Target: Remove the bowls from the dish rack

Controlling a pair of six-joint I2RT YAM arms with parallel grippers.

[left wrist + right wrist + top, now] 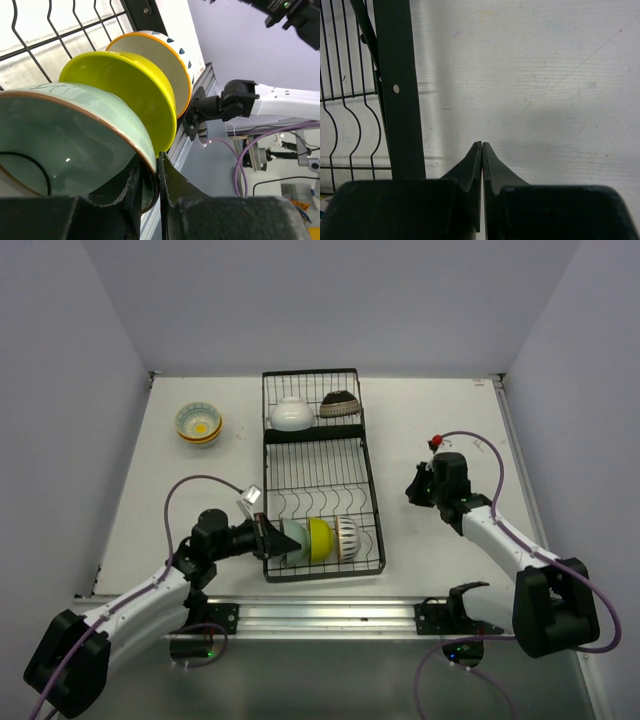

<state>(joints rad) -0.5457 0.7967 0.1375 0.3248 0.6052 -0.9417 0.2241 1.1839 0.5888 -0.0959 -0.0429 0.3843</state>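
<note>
The black wire dish rack lies in the middle of the table. Its far small section holds a white bowl and a dark brown patterned bowl. Its near end holds a pale green bowl, a yellow-green bowl and a striped white bowl, all on edge. My left gripper is shut on the pale green bowl's rim, left of the yellow-green bowl. My right gripper is shut and empty, over the table right of the rack.
A stack of bowls stands on the table left of the rack's far end. A small red part sits on the right gripper, by the arm's cable. A metal rail runs along the near edge. Walls close in the table on three sides.
</note>
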